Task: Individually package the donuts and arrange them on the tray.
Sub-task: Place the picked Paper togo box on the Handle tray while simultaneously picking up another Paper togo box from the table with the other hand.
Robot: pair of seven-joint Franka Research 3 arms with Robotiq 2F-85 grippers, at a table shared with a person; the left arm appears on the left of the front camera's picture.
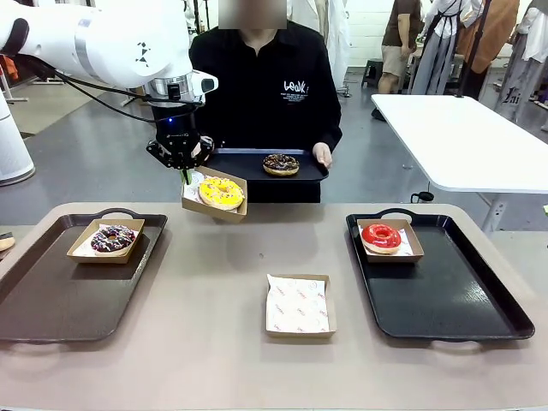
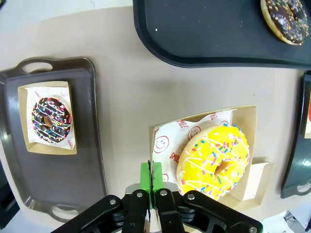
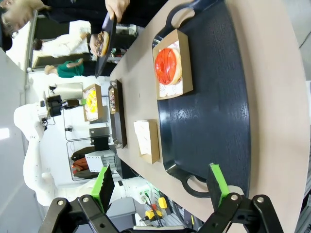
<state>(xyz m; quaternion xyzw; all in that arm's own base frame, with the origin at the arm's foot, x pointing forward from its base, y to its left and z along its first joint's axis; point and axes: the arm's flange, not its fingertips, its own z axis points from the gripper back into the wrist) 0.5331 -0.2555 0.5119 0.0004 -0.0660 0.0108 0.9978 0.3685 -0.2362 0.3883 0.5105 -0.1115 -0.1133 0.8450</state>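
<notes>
Clamped shut, my left gripper [image 1: 183, 174] [image 2: 151, 177] pinches the rim of a paper-lined cardboard box [image 1: 211, 208] [image 2: 204, 113]. That box carries the yellow donut [image 1: 221, 192] [image 2: 215, 162] and hangs tilted in the air above the far side of the table [image 1: 214, 351]. It is clear of the tabletop. From the front, it sits between the left tray [image 1: 43, 300] [image 2: 90, 145] and the black tray [image 1: 235, 164] [image 2: 204, 39] that a person holds at the far edge. Its upper edge hides a bit of that tray's rim. On the person's tray a chocolate sprinkled donut [image 1: 281, 163] [image 2: 285, 19] lies near the person's hand [image 1: 322, 154].

The left tray holds a boxed dark donut with white drizzle [image 1: 113, 238] [image 2: 51, 120] in its far corner. Most of the tray floor on my side is bare.

My right gripper [image 3: 159, 177] is spread wide with nothing between its fingers, off to the right of the right tray [image 1: 454, 300] [image 3: 218, 107]. The red donut [image 1: 381, 237] [image 3: 167, 65] sits boxed at that tray's far end, with bare tray floor nearer me.

Between the two trays an unfilled lined box [image 1: 297, 305] [image 3: 147, 141] lies flat on the table. It is apart from both rims, with bare tabletop on every side.
</notes>
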